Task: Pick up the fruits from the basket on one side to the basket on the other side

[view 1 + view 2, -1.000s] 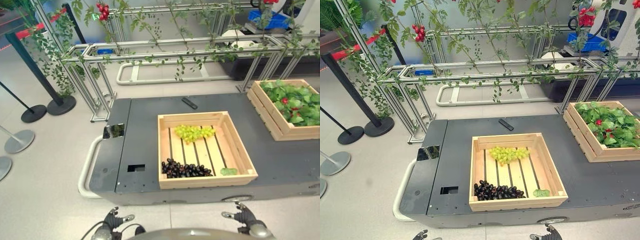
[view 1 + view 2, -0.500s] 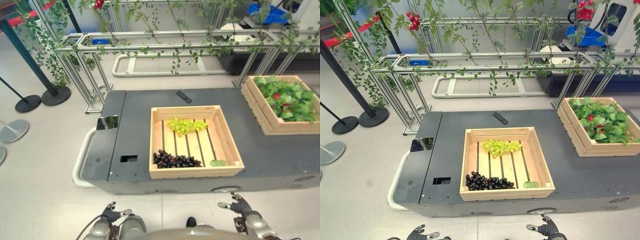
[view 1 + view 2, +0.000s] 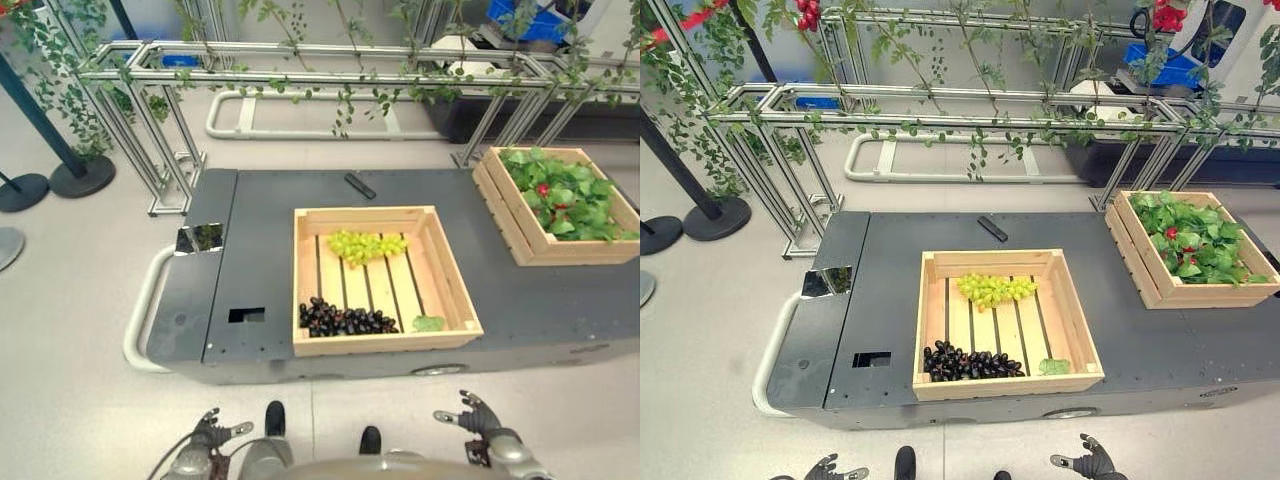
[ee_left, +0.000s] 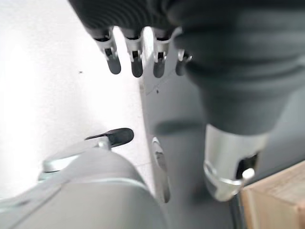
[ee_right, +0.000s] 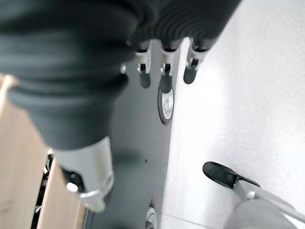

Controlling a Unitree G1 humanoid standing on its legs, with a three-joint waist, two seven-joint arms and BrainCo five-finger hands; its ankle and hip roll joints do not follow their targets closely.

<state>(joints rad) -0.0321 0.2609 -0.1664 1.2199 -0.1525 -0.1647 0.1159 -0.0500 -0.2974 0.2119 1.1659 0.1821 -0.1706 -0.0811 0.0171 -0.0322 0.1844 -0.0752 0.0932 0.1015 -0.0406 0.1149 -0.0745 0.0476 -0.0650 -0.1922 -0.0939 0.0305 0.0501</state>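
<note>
Slatted crate [image 3: 455,290] pale bare wood; cart top [image 3: 265,235] matt dark grey; grapes [image 3: 345,321] glossy black.

The left hand [image 3: 205,440] and right hand [image 3: 478,428] sit at the bottom edge of the left eye view, their wrists cut off there. At the right, the leaf-filled crate [image 3: 556,250] hides most of its red fruit [image 3: 543,190] under greenery. The small black object [image 3: 359,186] above the middle crate [image 3: 380,340] is a remote control.

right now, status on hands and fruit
Left hand and right hand open, empty, low before the cart. Green grapes and black grapes in the centre crate. Nothing blocking.
</note>
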